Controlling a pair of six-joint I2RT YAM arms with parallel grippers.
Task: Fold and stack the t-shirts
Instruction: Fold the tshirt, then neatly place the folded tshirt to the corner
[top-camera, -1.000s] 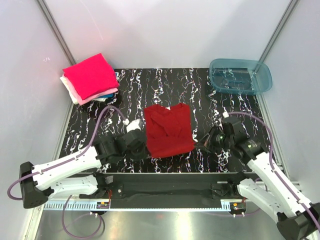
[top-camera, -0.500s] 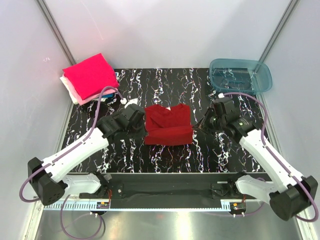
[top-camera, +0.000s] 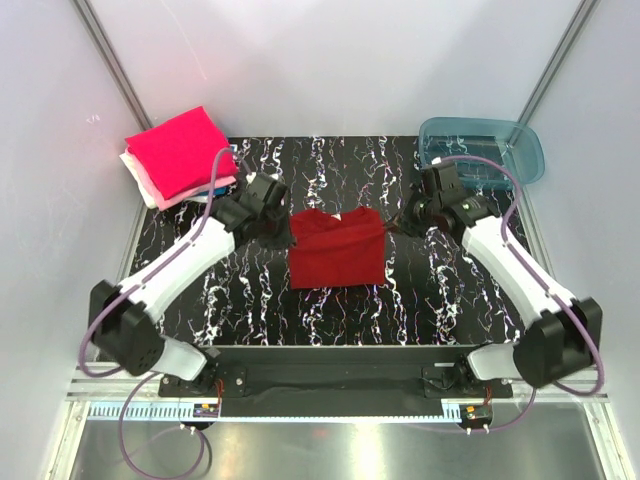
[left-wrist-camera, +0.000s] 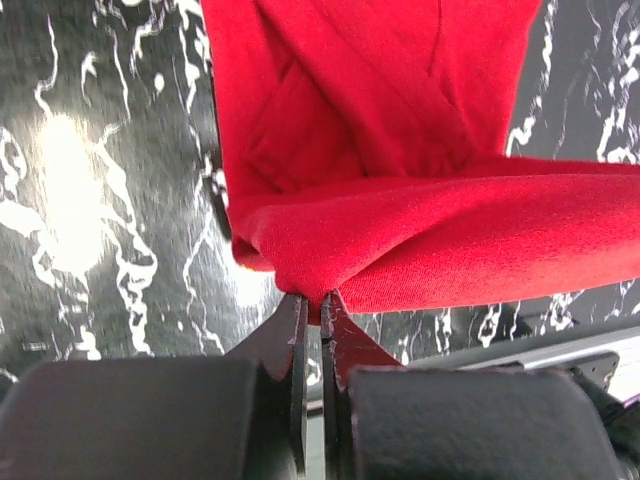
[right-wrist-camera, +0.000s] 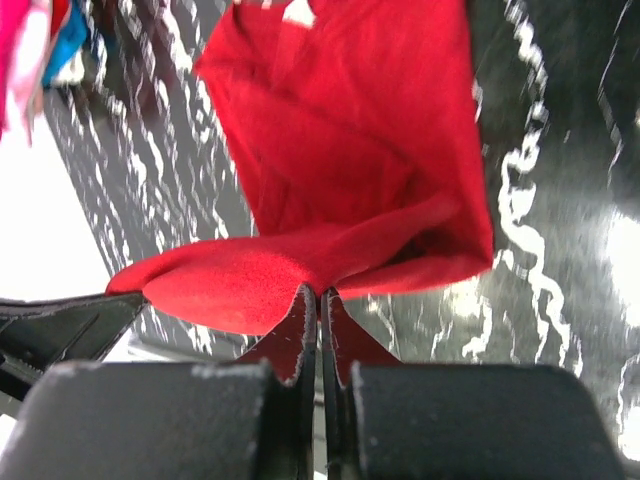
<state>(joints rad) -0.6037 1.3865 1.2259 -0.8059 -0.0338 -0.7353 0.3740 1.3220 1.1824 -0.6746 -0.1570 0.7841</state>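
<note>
The dark red t-shirt (top-camera: 337, 250) lies mid-table, its near half being folded back over the far half. My left gripper (top-camera: 287, 232) is shut on the shirt's carried edge at its left corner; in the left wrist view the red cloth (left-wrist-camera: 400, 150) is pinched between the closed fingertips (left-wrist-camera: 318, 305). My right gripper (top-camera: 393, 227) is shut on the edge's right corner; its wrist view shows the cloth (right-wrist-camera: 350, 160) pinched at the tips (right-wrist-camera: 320, 295). A stack of folded shirts (top-camera: 180, 152), bright magenta-pink on top over pale pink, white and blue, sits at the far left.
A teal see-through tub (top-camera: 485, 152) stands at the far right corner, close behind my right arm. White walls enclose the black marbled table (top-camera: 330, 320) on three sides. Purple cables loop over both arms.
Both grippers carried the shirt's near edge away from me, part of the way towards its far edge, with the fold not yet finished. Both arms are now bent at the elbows.
</note>
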